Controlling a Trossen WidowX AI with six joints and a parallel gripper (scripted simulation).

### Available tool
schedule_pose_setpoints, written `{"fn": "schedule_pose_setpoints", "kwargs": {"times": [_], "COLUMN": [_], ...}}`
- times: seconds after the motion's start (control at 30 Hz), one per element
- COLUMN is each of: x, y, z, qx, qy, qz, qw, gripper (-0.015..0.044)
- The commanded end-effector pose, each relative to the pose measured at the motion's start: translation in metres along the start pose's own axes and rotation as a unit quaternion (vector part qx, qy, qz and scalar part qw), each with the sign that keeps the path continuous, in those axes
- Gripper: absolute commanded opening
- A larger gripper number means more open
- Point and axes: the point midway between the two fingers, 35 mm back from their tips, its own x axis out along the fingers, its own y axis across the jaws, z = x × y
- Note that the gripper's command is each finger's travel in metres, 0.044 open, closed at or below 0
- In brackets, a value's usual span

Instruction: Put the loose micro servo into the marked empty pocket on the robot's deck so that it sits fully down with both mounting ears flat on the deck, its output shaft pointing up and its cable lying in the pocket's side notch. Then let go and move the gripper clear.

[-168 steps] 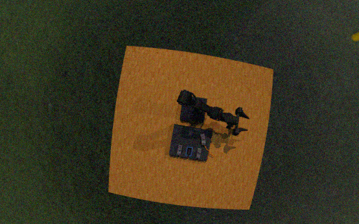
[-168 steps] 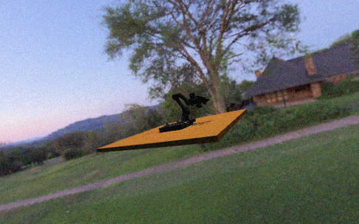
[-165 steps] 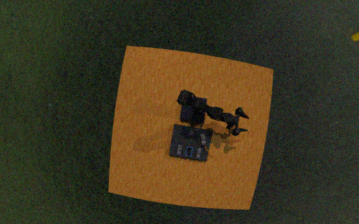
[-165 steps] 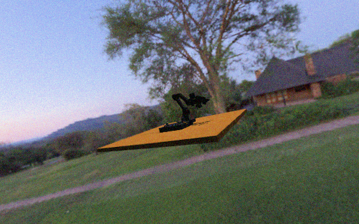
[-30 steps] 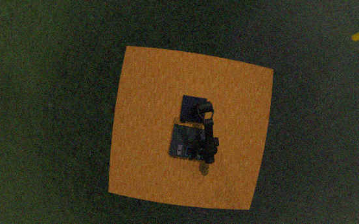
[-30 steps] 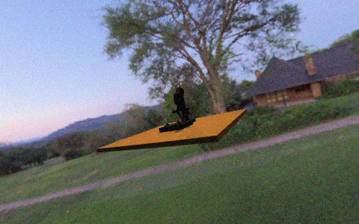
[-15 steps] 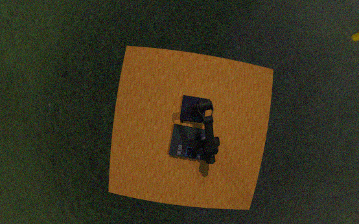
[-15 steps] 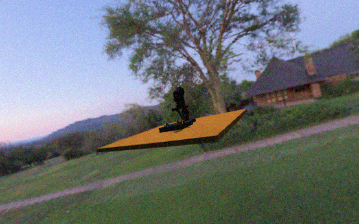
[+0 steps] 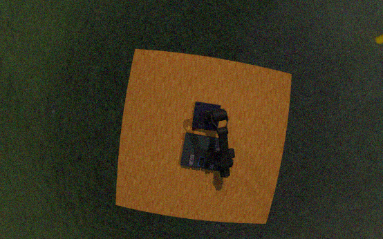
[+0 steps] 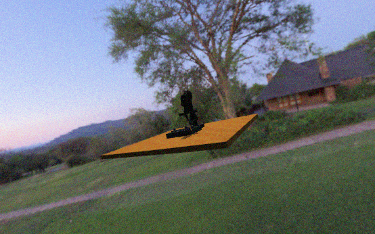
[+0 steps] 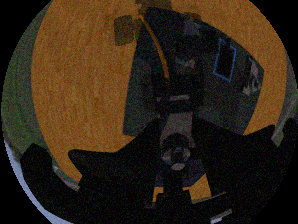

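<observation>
The robot's deck point(image 9: 196, 142) point(image 11: 140, 111) is a dark plate on the orange board. The marked pocket's blue outline point(image 11: 216, 59) shows in the wrist view on the right part of the deck, with a dark inside. My gripper point(image 11: 174, 121) is shut on the micro servo point(image 11: 176, 134), a dark body between the fingertips, near the middle of the wrist view. A round grey part of the gripper faces the wrist camera. An orange cable point(image 11: 160, 47) runs over the deck's upper left part; its ends are unclear. The arm hides the gripper in the top view. The servo's height above the deck cannot be told.
A dark blue square plate point(image 9: 200, 112) lies behind the deck, under the arm's base. Light grey marks point(image 11: 251, 80) show on the deck beside the pocket. Dark raised parts stand in the deck's middle. The orange board point(image 9: 159, 103) point(image 10: 203, 136) ends well beyond the deck.
</observation>
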Motion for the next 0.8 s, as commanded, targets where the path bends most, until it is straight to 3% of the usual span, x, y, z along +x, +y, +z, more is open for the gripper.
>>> {"fn": "schedule_pose_setpoints", "kwargs": {"times": [0.0, 0.57, 0.77], "x": [-0.001, -0.001, -0.001], "y": [-0.013, -0.082, -0.084], "z": [-0.002, -0.025, -0.026], "qx": [0.001, 0.001, 0.016], "qy": [-0.003, -0.002, -0.002], "qz": [-0.001, -0.005, -0.005], "qw": [1.0, 1.0, 1.0], "gripper": [0.0, 0.0, 0.0]}}
